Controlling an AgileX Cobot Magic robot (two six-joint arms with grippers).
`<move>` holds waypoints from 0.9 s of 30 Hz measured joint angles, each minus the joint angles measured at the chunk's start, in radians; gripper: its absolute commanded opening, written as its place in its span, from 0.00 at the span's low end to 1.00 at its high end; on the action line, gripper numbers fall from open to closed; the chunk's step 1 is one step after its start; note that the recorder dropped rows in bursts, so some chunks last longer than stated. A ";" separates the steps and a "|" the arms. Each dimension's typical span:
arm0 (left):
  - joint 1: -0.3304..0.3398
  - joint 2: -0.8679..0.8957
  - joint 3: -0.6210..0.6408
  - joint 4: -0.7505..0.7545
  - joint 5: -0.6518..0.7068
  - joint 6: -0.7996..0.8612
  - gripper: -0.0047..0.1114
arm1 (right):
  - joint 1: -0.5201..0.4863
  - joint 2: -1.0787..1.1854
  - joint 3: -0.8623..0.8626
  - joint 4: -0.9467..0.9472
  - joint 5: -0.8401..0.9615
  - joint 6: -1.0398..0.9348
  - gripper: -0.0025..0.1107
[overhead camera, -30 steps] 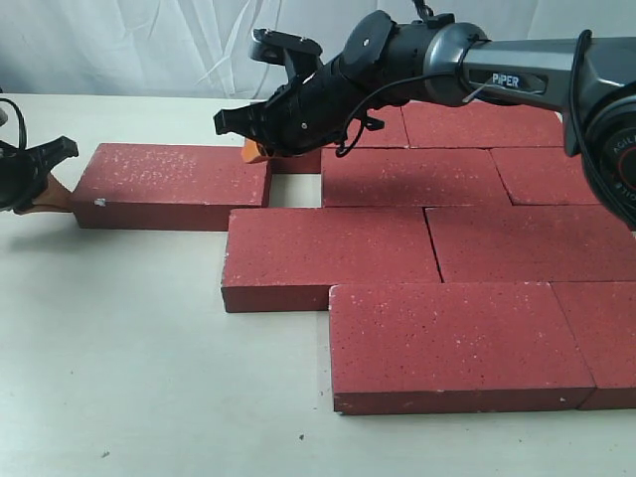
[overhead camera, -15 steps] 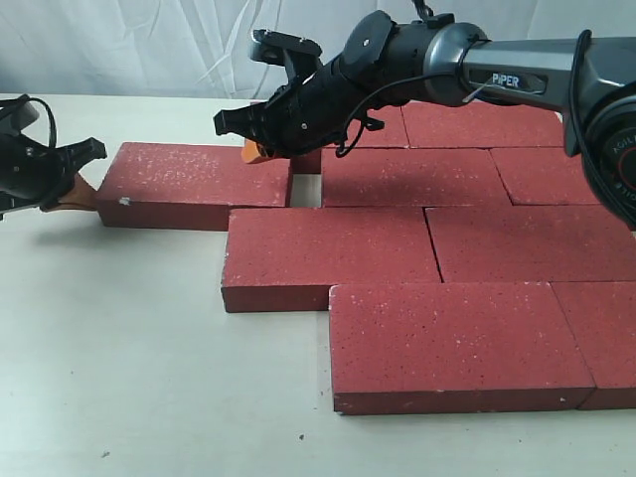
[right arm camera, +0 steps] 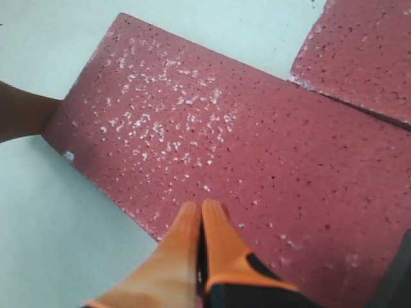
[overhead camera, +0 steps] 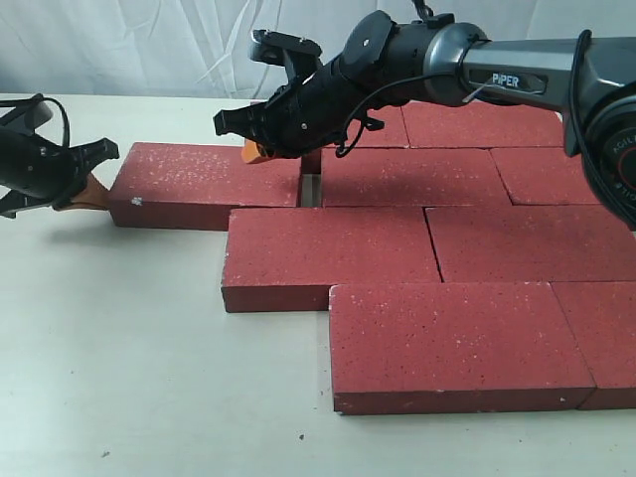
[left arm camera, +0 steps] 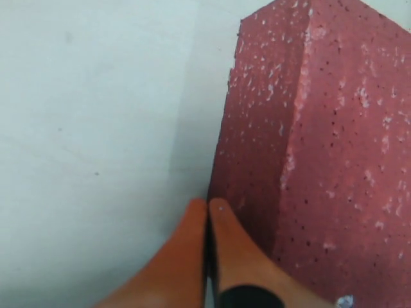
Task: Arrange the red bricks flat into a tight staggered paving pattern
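Your left tool (left arm camera: 208, 208), closed and empty, is touching the outer end of the loose brick (overhead camera: 204, 184) on the table (overhead camera: 119, 348); your right tool (right arm camera: 200, 208), likewise closed, is hanging over its end nearest the laid bricks (overhead camera: 417, 179).

Forearm lettering: I am reading "PiPER" in white letters on the grey link of the right arm (overhead camera: 517, 79), in the exterior view.
Joint ring lettering: I am seeing small print curving round the dark joint housing (overhead camera: 618, 139) at that view's right edge, but it is too small to make out.
Wrist views: I am finding nothing legible in either.
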 measured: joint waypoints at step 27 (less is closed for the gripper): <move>-0.046 0.004 0.000 -0.023 0.054 -0.004 0.04 | 0.000 0.000 0.000 -0.008 0.000 0.000 0.02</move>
